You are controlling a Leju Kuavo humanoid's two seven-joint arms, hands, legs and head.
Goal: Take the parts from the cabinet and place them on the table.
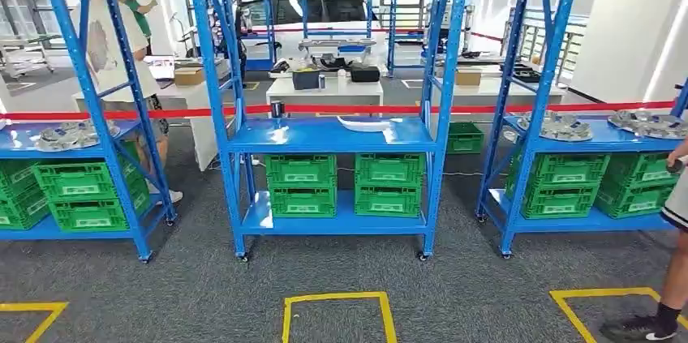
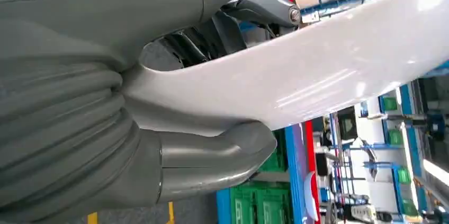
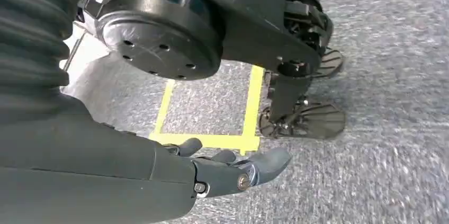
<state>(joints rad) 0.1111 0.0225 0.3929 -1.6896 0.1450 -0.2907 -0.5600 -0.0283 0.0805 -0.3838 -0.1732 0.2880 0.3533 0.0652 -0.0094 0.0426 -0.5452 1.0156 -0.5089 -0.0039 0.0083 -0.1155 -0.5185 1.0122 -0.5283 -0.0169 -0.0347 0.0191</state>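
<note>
The robot stands back from the blue shelf (image 1: 328, 136), looking at it from across the grey carpet. Its left hand (image 2: 212, 128) holds a long, smooth white part (image 2: 328, 70), with the thick thumb under it and the dark fingers over it. So one part is already off the shelf and in that hand. Another white part (image 1: 363, 123) lies on the middle board of the shelf, near its back edge. The right hand (image 3: 233, 168) hangs down over the carpet and holds nothing, with its fingers stretched out.

I think the job now is to carry the part to a counter. The robot should keep a firm hold and keep the part level, because it is long and slippery and could swing or bump a shelf post.

The far end of the held part runs out of the picture. I cannot tell which counter it should go on. A white counter (image 1: 324, 87) stands behind the red tape (image 1: 341, 109). A person's leg (image 1: 675, 278) is cut off at the right.
</note>
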